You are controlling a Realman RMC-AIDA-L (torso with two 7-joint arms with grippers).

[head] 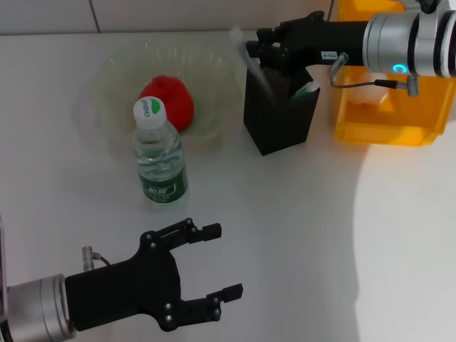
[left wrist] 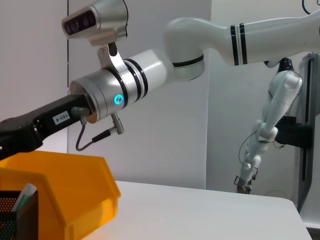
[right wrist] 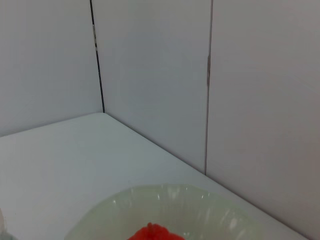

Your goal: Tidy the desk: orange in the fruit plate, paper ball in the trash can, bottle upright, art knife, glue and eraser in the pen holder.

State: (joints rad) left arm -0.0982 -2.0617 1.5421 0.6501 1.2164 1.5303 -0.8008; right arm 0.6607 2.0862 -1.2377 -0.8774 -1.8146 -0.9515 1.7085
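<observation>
The orange [head: 167, 100], reddish, lies in the clear fruit plate [head: 114, 75] at the back left; it also shows in the right wrist view [right wrist: 152, 232]. The bottle [head: 158, 153] stands upright in front of the plate. My right gripper [head: 255, 44] is over the black pen holder [head: 280, 117], opening to let go of a pale slim art knife [head: 251, 65] whose lower end reaches into the holder. A green-and-white thing [head: 308, 87] stands inside the holder. My left gripper [head: 224, 261] is open and empty at the near left. The paper ball is partly visible in the yellow bin; the eraser is not visible.
A yellow bin [head: 388, 107] stands right of the pen holder; it also shows in the left wrist view [left wrist: 65, 190] next to the holder [left wrist: 15, 220]. White walls [right wrist: 150, 75] bound the table at the back.
</observation>
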